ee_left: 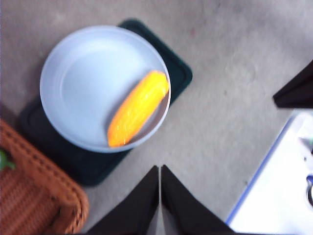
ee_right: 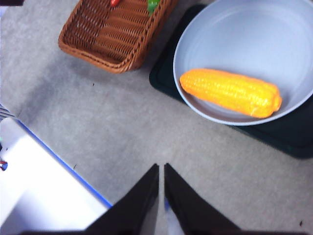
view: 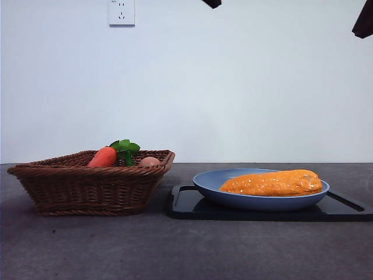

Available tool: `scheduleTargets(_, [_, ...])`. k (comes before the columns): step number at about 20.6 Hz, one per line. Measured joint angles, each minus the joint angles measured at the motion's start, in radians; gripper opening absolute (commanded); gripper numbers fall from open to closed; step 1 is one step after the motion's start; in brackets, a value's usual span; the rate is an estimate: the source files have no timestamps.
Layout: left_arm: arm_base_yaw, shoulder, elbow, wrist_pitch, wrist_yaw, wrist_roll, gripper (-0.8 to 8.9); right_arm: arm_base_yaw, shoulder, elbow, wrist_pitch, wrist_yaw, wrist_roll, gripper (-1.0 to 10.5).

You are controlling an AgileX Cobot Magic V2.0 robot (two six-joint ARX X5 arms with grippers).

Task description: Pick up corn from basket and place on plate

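The orange-yellow corn point(view: 273, 183) point(ee_left: 138, 107) point(ee_right: 231, 91) lies on its side in the light-blue plate point(view: 256, 201) point(ee_left: 85, 78) point(ee_right: 244, 34), near the plate's front rim. The brown wicker basket point(view: 87, 186) point(ee_left: 34, 200) point(ee_right: 115, 36) stands left of the plate. My left gripper point(ee_left: 160, 169) hangs high above the table with its jaws shut and empty. High up too, my right gripper point(ee_right: 161, 166) is shut on nothing. In the front view both arms show only as black tips at the top.
The plate rests on a flat black tray point(view: 245, 210) point(ee_left: 176, 73) point(ee_right: 288, 137). A red-orange carrot point(view: 104, 157) with green leaves and a small tan ball point(view: 149, 161) lie in the basket. A white, blue-edged surface point(ee_left: 279, 191) point(ee_right: 44, 191) borders the table.
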Motion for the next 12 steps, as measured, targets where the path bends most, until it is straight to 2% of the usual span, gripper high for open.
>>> scheduleTargets(10, [0.0,0.0,0.0,0.206,0.0,0.001,0.07,0.0,0.0,0.0,0.058,0.0,0.0,0.0])
scheduleTargets(12, [0.004,0.0,0.0,0.244,-0.011,0.027,0.08,0.0,0.0,0.0,0.06,0.0,0.0,0.0])
